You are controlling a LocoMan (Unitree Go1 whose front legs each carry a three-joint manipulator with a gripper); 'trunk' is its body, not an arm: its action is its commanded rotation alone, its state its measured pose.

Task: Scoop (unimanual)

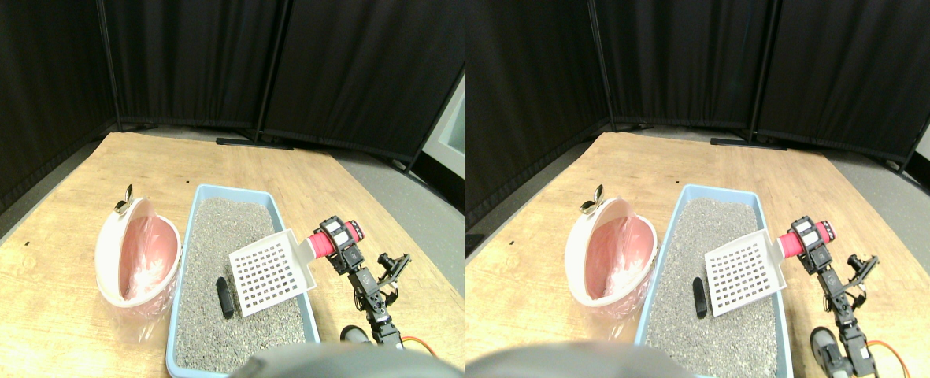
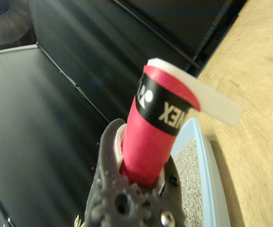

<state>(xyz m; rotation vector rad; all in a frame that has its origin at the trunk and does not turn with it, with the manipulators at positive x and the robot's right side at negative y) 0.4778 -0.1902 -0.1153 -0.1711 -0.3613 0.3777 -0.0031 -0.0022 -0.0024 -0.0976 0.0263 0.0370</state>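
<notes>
Red wrap covers the scoop handle (image 2: 148,142), and the right gripper (image 1: 342,242) at lower right is clamped on it. The white slotted scoop (image 1: 269,271) hangs just above the grey litter in the blue tray (image 1: 183,260); 1 dark lump (image 1: 224,297) lies beside its left edge. Scooping seems not yet begun: next, dip under the lump. A pink bin (image 1: 135,261) waits left.

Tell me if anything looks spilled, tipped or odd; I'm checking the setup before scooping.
No litter shows on the wooden floor. Only the pink plastic-lined bin stands out: it leans beside the light blue litter tray, opening tilted up toward the camera. The white slotted scoop hangs above the grey litter near a small dark lump.
</notes>
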